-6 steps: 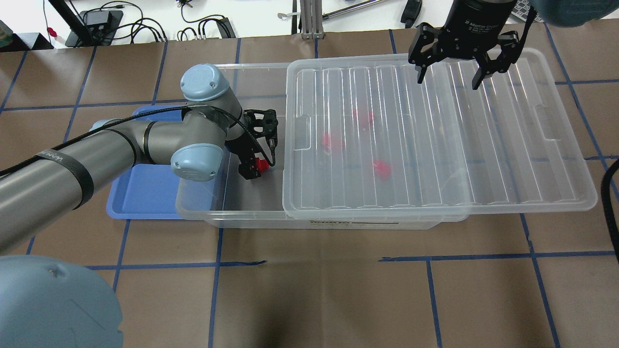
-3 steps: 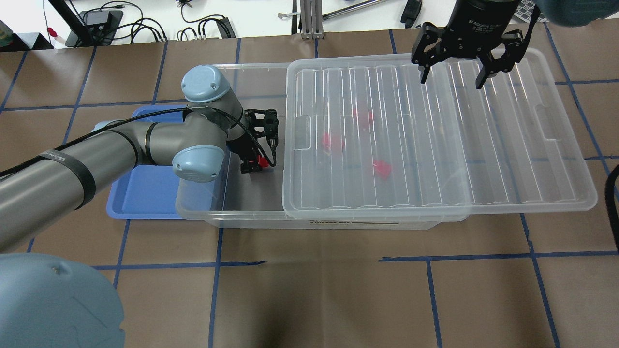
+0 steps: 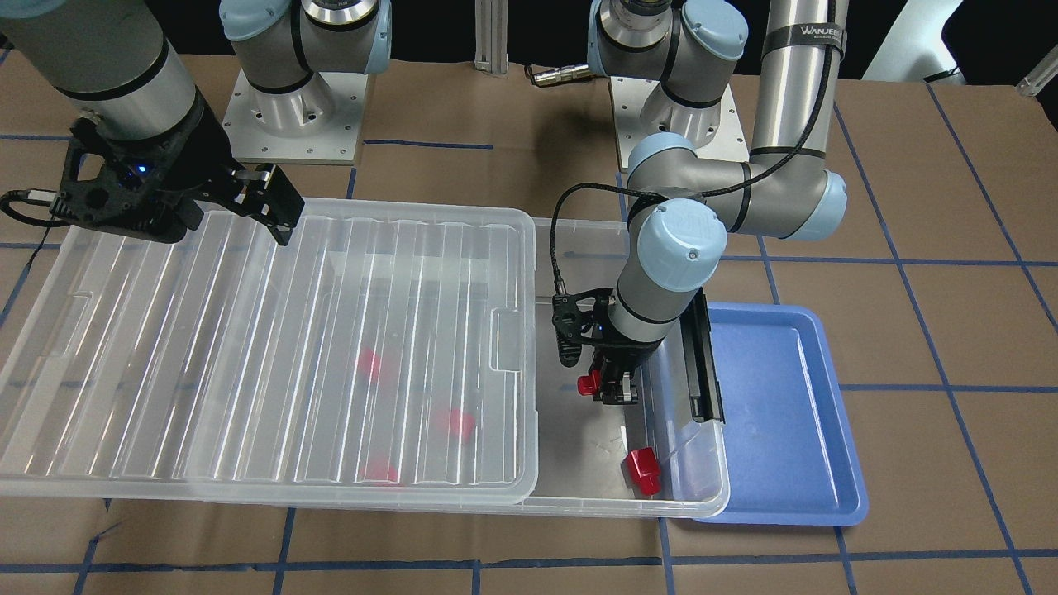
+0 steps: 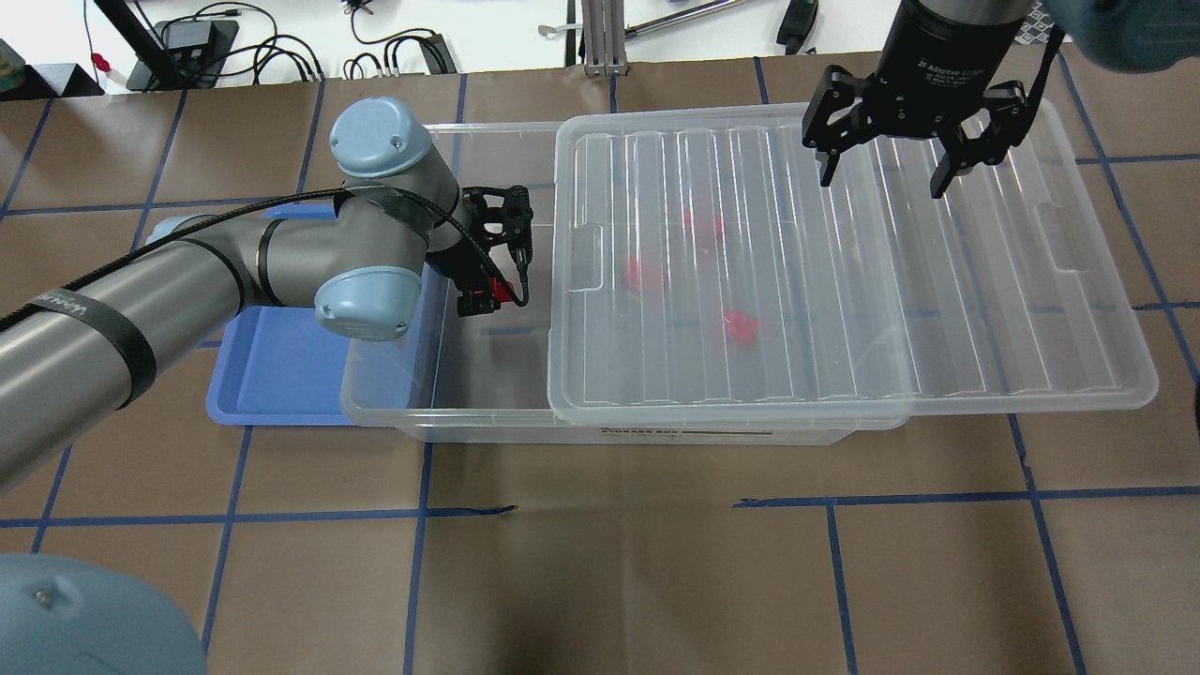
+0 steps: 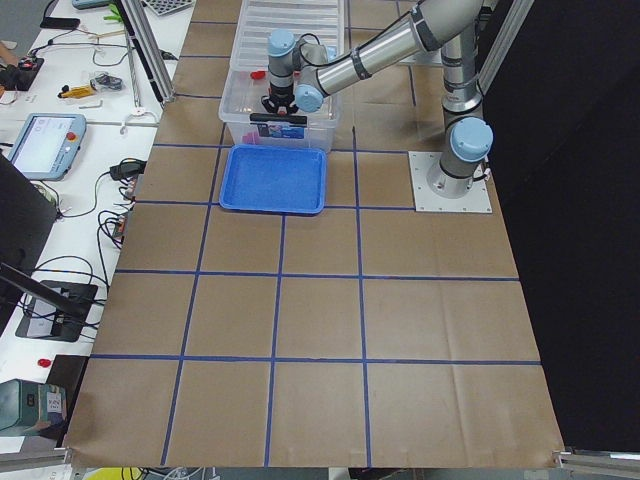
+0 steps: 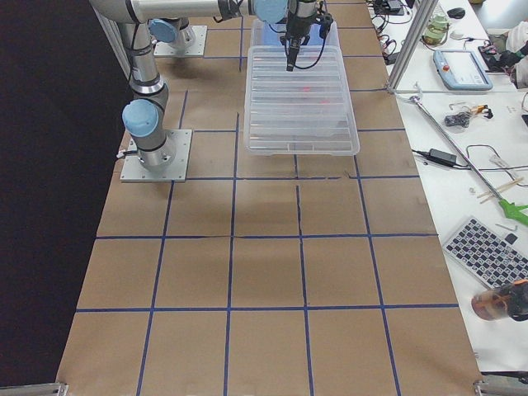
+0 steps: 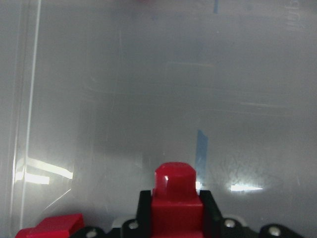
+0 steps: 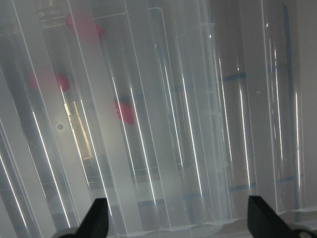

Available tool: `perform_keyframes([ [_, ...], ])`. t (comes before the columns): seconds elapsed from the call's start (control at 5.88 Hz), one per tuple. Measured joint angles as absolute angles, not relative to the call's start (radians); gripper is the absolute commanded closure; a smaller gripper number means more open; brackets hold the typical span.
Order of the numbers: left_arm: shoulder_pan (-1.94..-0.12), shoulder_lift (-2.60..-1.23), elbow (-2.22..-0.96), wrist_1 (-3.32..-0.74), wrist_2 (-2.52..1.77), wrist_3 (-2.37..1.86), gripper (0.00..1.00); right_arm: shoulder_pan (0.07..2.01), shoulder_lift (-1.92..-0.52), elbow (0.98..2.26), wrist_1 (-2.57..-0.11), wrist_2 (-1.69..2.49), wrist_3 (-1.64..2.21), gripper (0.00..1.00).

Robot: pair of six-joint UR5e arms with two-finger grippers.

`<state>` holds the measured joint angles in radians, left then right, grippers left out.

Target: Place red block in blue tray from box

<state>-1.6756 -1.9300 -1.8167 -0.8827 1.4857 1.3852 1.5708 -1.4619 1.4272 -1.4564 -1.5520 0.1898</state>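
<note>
My left gripper (image 3: 612, 391) is shut on a red block (image 3: 588, 383) and holds it over the uncovered end of the clear box (image 3: 579, 498). The same block shows in the overhead view (image 4: 500, 292) and between the pads in the left wrist view (image 7: 176, 198). A second red block (image 3: 642, 471) lies on the box floor near the front corner. Three more red blocks (image 4: 741, 328) show blurred under the ribbed lid (image 4: 844, 281). The blue tray (image 4: 272, 375) sits against the box's open end. My right gripper (image 4: 881, 183) is open and empty above the lid's far side.
The lid is slid sideways and covers most of the box, overhanging its right end in the overhead view. A black latch bar (image 3: 702, 355) stands on the box wall between my left gripper and the tray. Brown paper with blue tape lines covers the table (image 4: 609, 562).
My left gripper has risen and drawn back a little with the red block in it. My right gripper has shifted slightly right, staying open.
</note>
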Motion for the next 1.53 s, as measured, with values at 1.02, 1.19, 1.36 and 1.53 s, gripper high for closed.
perform_keyframes([
  [1.02,-1.569,-1.698,-1.706,-1.23,1.517,1.428,0.99,1.571,-1.461,1.432,-1.467,-1.549,0.186,0.0],
  [1.19,-1.5,-1.695,-1.706,-1.231,1.523,1.488,0.99,1.569,-1.461,1.431,-1.467,-1.55,0.184,0.0],
  [1.36,-1.425,-1.704,-1.704,-1.229,1.523,1.566,0.99,1.565,-1.461,1.43,-1.47,-1.551,0.183,0.0],
  [1.53,-1.364,-1.72,-1.711,-1.222,1.521,1.658,0.99,1.555,-1.461,1.428,-1.475,-1.551,0.182,0.0],
])
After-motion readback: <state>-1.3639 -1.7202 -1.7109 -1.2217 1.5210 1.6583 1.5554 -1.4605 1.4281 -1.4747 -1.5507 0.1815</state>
